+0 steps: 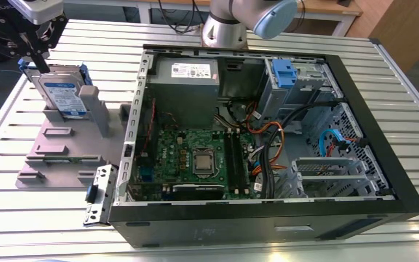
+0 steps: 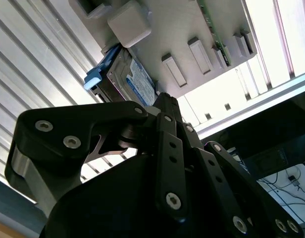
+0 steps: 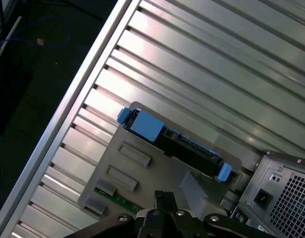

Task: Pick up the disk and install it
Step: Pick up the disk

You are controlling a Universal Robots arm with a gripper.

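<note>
Exterior view: one disk (image 1: 63, 96), one hand (image 1: 41, 64).

I'm working over a slatted aluminium table (image 1: 395, 109), its ribs running across the exterior view and shining pale in both wrist views (image 3: 217, 59) (image 2: 38, 64). At the left of the exterior view a flat grey fixture plate (image 1: 57, 158) lies straight on the slats. An open black computer case (image 1: 268, 229) lies on its side across the centre and right. A small metal bracket (image 1: 99, 194) sits just beside the case's lower-left corner.
</note>
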